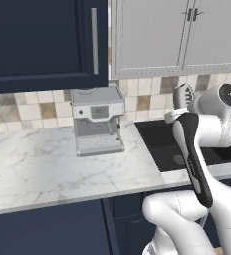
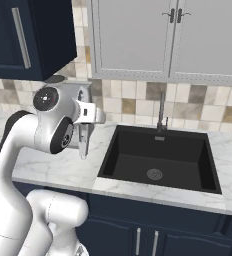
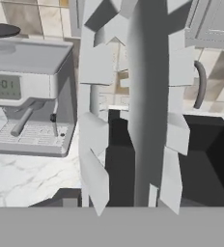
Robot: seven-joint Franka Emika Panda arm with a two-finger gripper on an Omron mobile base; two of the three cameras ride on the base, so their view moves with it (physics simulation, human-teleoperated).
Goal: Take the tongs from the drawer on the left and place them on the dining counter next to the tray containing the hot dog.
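Hand view: tongs (image 3: 147, 106) held in the pincer (image 3: 128, 205) hide much of the sink (image 3: 205, 159).

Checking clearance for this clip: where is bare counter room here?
Bare marble counter runs in front of and left of the coffee machine, out to the counter's front edge. A narrow strip edges the sink. It is crowded between machine and sink, where the tool hangs.

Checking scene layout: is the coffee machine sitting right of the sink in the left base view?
No, the coffee machine stands left of the sink.
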